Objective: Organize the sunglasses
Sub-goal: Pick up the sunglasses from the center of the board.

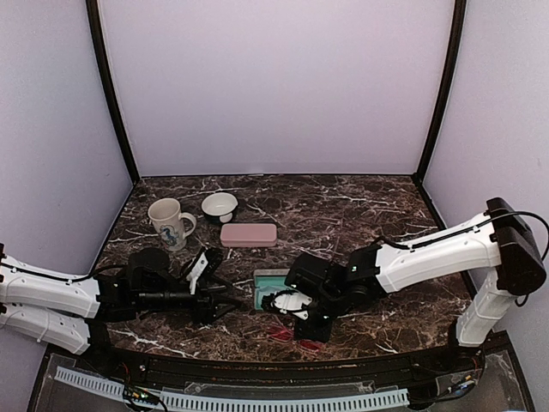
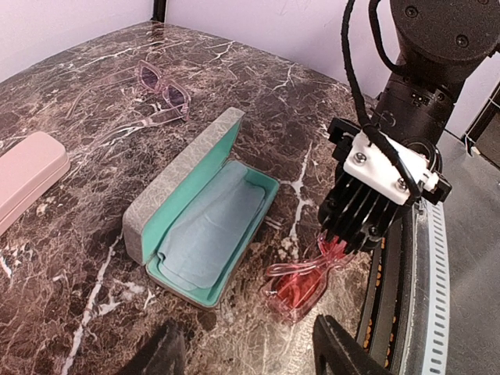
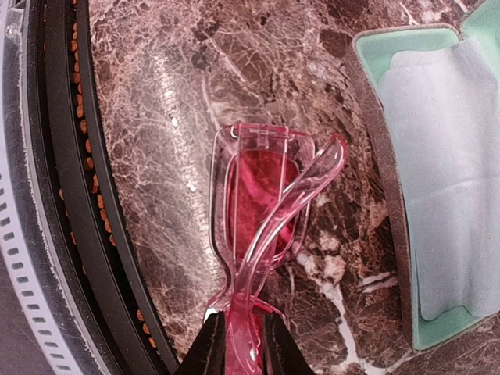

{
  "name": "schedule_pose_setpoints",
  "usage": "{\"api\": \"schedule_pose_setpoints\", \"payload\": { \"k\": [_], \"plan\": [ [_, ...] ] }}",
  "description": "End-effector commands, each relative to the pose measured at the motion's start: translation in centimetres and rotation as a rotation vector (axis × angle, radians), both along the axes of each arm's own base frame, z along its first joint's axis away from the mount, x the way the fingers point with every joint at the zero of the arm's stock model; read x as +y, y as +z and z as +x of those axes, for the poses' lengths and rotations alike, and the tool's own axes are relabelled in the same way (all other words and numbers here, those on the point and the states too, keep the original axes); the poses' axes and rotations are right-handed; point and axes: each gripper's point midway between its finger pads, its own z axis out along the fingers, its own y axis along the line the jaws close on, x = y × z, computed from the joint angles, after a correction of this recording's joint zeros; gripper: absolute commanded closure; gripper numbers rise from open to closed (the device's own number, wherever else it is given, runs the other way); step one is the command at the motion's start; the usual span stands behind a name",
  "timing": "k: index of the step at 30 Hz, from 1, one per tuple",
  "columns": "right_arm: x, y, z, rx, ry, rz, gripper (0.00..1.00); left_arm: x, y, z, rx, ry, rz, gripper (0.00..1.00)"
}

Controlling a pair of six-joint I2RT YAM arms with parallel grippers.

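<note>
The table (image 1: pixel 369 215) is dark brown stone with white lines all over it. Near the front sits the open case (image 2: pixel 183 176). It is grey outside and green-blue inside. A light-blue cloth (image 2: pixel 211 226) lies flat in it. Farther back lies a pink case (image 1: pixel 248 234) with its lid down. A white mug (image 1: pixel 170 221) with a blue picture stands to the left of it. A small white bowl (image 1: pixel 220 206) sits just behind the pink case.

The red sunglasses (image 3: pixel 258 195) are between the open case and the front edge of the table, just beside the case. The frame is see-through pink plastic, thick and boxy. The lenses are deep red. One arm of the glasses is folded across a lens. I cannot tell if they touch the table or hang just over it.

The right gripper (image 3: pixel 241 344) has its two black fingers pinched tight on the middle of the red sunglasses.

The other sunglasses (image 2: pixel 162 90) lie on the table far behind the open case. Their frame looks pale and see-through, with dark lenses.

The left gripper (image 2: pixel 250 351) is spread wide with nothing in it, near the open case.
</note>
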Motion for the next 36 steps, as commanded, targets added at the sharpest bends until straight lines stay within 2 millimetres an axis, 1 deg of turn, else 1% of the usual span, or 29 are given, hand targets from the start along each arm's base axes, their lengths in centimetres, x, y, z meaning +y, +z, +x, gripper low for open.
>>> {"api": "schedule_pose_setpoints", "payload": {
  "k": [1, 8, 11, 16, 20, 27, 31, 33, 36],
  "plan": [
    [0.2, -0.6, 0.0, 0.010, -0.005, 0.004, 0.82, 0.2, -0.4, -0.2, 0.008, 0.003, 0.006, 0.42],
    [0.2, -0.9, 0.0, 0.011, -0.005, -0.006, 0.82, 0.3, -0.4, -0.2, 0.008, 0.007, 0.010, 0.42],
    [0.3, -0.4, 0.2, 0.003, -0.009, 0.008, 0.82, 0.3, -0.5, -0.1, 0.010, 0.009, 0.011, 0.42],
    [0.4, 0.8, 0.4, -0.017, -0.020, 0.043, 0.77, 0.3, -0.6, -0.1, 0.010, 0.009, 0.013, 0.42],
    [0.3, 1.5, 0.6, -0.024, -0.030, 0.064, 0.75, 0.2, -0.6, -0.1, 0.011, 0.009, 0.016, 0.42],
    [-0.1, 1.6, 0.9, -0.034, -0.050, 0.064, 0.72, 0.1, -0.7, 0.1, 0.013, 0.012, 0.019, 0.42],
    [-0.9, 0.9, 1.5, -0.040, -0.082, 0.045, 0.65, 0.5, -0.8, 0.5, 0.012, 0.046, 0.027, 0.42],
    [-1.2, 1.6, 1.9, -0.050, -0.098, 0.061, 0.60, 0.7, -1.0, 0.8, 0.015, 0.069, 0.036, 0.42],
    [-1.7, 1.1, 1.9, -0.041, -0.103, 0.048, 0.54, 0.9, -1.0, 1.1, 0.012, 0.090, 0.044, 0.42]
  ]
}}
